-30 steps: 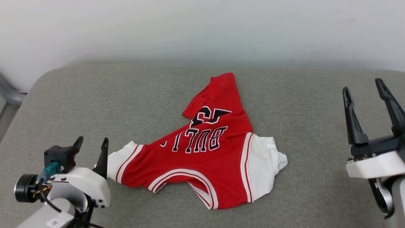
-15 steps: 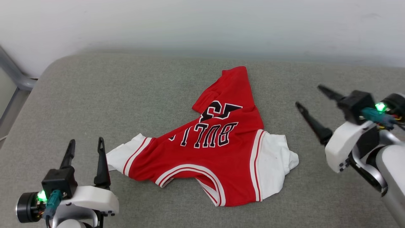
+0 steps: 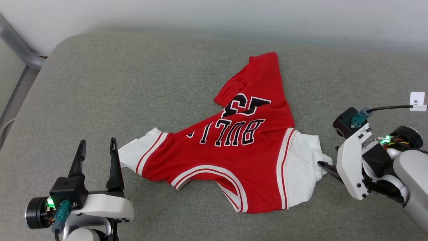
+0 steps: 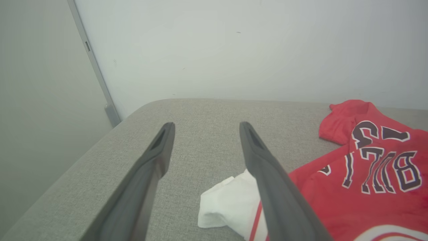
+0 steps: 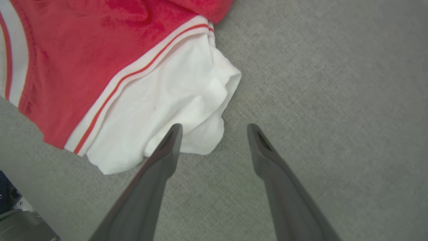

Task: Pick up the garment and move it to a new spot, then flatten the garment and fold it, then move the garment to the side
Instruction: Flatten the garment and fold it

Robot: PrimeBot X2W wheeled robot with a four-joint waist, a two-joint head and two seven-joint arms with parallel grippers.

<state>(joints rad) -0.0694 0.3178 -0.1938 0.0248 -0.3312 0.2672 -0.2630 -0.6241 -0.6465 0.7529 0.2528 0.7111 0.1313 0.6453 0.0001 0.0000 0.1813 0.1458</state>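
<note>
The garment (image 3: 234, 147), a red jersey with white sleeves and upside-down "BULLS 23" lettering, lies crumpled on the grey cushion (image 3: 133, 83). My left gripper (image 3: 97, 142) stands open at the lower left, its right finger just beside the jersey's left white sleeve (image 4: 227, 204), nothing between the fingers (image 4: 206, 124). My right gripper (image 3: 326, 157) comes in from the right, open and pointing at the right white sleeve (image 5: 174, 100). Its left fingertip (image 5: 175, 129) is over the sleeve's edge, with the gap (image 5: 215, 127) mostly over bare cushion. The garment (image 5: 100, 60) is held by neither gripper.
A pale wall runs behind the cushion. A grey metal frame (image 3: 20, 50) stands past the cushion's rounded left corner. A cable with a white tag (image 3: 417, 100) hangs off the right wrist. Bare cushion spreads left of and behind the jersey.
The right gripper has swung from upright at the far right down and left to the white sleeve. The head view has shifted. The jersey lies as before; the left gripper has barely moved.
</note>
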